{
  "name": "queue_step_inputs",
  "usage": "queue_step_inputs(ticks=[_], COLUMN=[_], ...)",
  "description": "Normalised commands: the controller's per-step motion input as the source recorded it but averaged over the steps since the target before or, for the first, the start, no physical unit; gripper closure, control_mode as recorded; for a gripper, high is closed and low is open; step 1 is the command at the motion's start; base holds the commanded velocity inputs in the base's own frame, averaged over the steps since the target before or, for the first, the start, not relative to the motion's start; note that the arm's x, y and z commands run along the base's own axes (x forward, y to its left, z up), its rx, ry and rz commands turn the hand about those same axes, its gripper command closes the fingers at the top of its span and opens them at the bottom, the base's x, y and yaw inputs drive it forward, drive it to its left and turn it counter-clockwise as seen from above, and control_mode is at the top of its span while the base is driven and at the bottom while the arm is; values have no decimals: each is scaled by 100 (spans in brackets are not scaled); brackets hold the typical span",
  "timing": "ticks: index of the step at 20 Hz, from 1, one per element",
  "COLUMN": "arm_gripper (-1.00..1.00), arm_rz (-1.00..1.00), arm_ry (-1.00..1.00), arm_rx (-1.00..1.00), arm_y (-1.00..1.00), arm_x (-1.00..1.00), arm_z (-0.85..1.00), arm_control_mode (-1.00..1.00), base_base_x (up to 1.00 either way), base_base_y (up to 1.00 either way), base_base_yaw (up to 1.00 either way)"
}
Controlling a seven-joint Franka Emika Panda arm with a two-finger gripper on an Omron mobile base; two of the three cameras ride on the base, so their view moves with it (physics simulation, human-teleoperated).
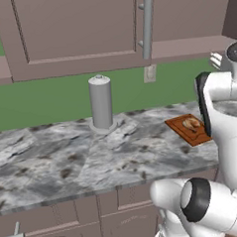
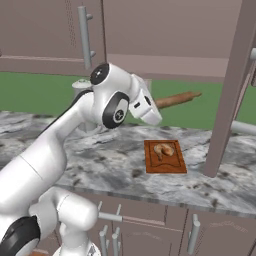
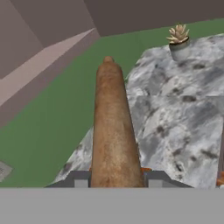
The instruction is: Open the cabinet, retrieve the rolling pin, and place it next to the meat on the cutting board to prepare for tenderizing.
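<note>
marbled counter (image 2: pixel 115 165) carries the cutting board (image 2: pixel 165 156) with the meat (image 2: pixel 163 149) on it. above it, the rolling pin (image 3: pixel 113 131) is clamped lengthwise between the gripper (image 3: pixel 114 178) fingers, held in midair beside the open cabinet (image 2: pixel 227 95) door.
</note>
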Motion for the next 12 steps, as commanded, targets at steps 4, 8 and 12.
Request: queue_step_inputs(ticks=[4,8,12], arm_gripper=[100,100,100], arm_rz=[1,2,2], arm_ry=[4,5,9], arm_rx=[5,1,0], arm_y=[1,2,0], arm_x=[-1,1,18], arm_z=[-61,-59,-56], arm_control_mode=[-100,-100,-100], base_base_x=[0,0,0], base_base_y=[0,0,0], base_base_yaw=[0,0,0])
